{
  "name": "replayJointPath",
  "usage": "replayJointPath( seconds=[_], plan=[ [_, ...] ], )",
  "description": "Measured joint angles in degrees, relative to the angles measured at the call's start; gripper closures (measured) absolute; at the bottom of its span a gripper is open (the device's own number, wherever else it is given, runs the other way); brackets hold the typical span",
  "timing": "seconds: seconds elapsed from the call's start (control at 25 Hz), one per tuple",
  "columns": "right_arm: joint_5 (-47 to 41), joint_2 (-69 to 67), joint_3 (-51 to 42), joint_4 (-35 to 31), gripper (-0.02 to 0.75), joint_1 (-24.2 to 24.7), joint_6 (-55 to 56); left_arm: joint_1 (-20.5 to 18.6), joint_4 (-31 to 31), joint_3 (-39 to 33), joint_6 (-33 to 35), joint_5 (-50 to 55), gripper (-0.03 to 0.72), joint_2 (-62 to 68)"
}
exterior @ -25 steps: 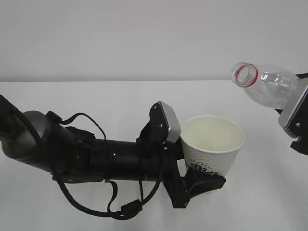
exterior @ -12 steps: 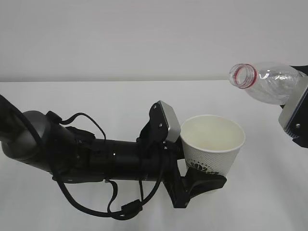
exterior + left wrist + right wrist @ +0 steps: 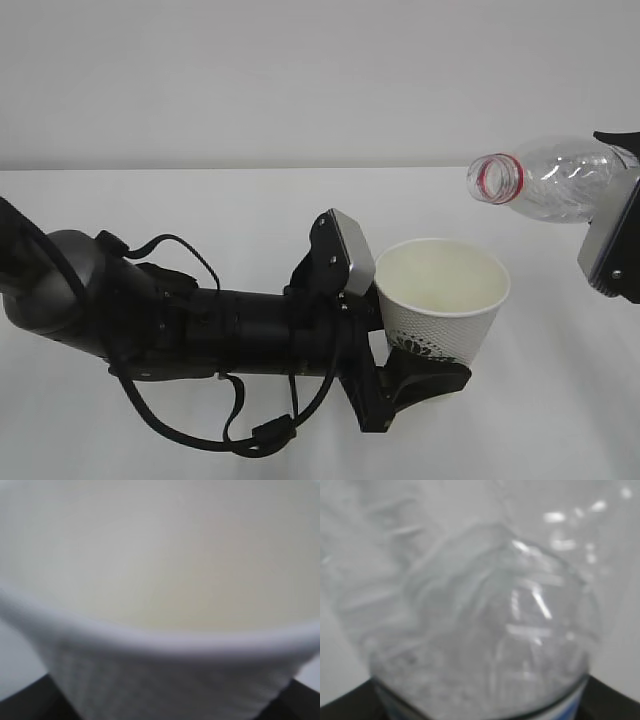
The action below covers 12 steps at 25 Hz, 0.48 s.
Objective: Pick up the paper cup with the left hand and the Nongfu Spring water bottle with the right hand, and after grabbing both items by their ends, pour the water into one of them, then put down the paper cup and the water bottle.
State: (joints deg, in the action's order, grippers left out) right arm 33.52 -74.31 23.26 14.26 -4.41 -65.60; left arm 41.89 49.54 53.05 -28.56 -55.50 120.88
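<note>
So I've got the cup (image 3: pixel 443 300) clamped low down in my left gripper (image 3: pixel 415 375), jaws wrapped around the bottom end, cup upright and mouth open. It's held over the near middle of the tabletop (image 3: pixel 200 200), and I can't tell whether its base touches. My right gripper (image 3: pixel 612 250) is clamped on the base end of the bottle (image 3: pixel 555 180), up by the far right edge, just above and to the right of the cup. The bottle lies almost flat, open mouth with its red ring pointing left toward the cup rim but not over it yet.

Handling-wise, the cup is thin paper, so it'll dent or go oval if I squeeze harder. The bottom is the stiffest part, so the grip sits where I'd want it. The bottle is thin ribbed plastic, looks nearly empty, so light and crushy. Squeezing the base could squirt whatever water is in there. I honestly can't see any water in it, and the cup's inside looks dry in the left wrist view.

Labels: there's a dark printed logo low on the cup, half hidden by my jaws, unreadable. The right wrist view shows only a blurry sliver of blue-and-white label edge, no legible text.
</note>
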Motion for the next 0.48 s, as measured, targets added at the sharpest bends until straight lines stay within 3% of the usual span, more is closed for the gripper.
replayJointPath(
  seconds=[0.48],
  plan=[
    [1.98,0.0,0.0,-0.64,0.297,0.0,-4.93,0.0,0.0,0.0,-0.12,0.0,0.145,0.0]
  ],
)
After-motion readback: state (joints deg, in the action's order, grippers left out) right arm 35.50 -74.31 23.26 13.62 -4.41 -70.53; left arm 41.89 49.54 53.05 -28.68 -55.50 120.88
